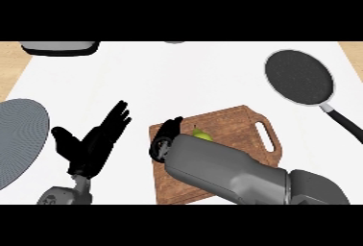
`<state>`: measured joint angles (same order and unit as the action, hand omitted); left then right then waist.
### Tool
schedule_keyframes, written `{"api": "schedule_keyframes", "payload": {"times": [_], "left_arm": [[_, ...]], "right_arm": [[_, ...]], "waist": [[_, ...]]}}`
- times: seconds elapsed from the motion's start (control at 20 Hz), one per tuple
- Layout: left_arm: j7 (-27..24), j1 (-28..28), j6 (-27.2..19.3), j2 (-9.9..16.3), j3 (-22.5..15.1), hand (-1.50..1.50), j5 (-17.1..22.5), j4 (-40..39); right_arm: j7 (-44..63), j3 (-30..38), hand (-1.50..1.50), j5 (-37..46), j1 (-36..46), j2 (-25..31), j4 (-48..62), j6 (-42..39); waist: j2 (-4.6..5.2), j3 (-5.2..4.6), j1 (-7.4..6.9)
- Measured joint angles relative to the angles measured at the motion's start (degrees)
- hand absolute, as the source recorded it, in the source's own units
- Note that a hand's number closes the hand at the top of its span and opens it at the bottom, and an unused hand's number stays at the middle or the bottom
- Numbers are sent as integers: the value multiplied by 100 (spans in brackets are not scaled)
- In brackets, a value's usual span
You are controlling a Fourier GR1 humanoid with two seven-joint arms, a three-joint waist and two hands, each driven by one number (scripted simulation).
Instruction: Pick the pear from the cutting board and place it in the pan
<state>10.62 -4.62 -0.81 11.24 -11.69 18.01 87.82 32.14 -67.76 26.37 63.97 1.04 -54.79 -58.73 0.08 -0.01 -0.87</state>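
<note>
A yellow-green pear (202, 135) lies on the brown wooden cutting board (237, 125) in the middle of the counter, mostly hidden by my right forearm. My right hand (166, 137) sits at the board's left edge, right beside the pear, fingers curled downward; whether they hold the fruit is hidden. The dark pan (299, 77) with a white rim and black handle lies at the upper right, holding nothing. My left hand (96, 141) rests open at the lower left, fingers up.
A large grey round plate (18, 139) sits at the left edge. A grey appliance (60, 47) stands at the back left. White counter top lies between the board and the pan.
</note>
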Motion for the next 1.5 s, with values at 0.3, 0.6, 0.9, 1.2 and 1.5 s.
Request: {"api": "schedule_keyframes", "payload": {"times": [0.3,0.6,0.9,1.2,1.5], "left_arm": [[170,-31,9,-63,102,0,-11,92],[122,-12,25,-172,124,0,-111,61],[107,47,83,-227,75,0,-214,106],[84,89,135,-215,174,0,-224,129],[100,212,-10,-217,311,0,-209,133]], "right_arm": [[-439,100,-150,612,-142,-8,199,58],[-1133,29,150,1252,-267,48,414,499],[-2121,-172,150,1890,-120,107,587,1187],[-2714,-119,150,2394,-142,97,910,1988],[-990,1835,150,1772,-416,496,1531,3122]], "waist": [[1,1,19],[-36,19,-10],[-54,25,-43],[-83,37,-45],[-109,54,413]]}}
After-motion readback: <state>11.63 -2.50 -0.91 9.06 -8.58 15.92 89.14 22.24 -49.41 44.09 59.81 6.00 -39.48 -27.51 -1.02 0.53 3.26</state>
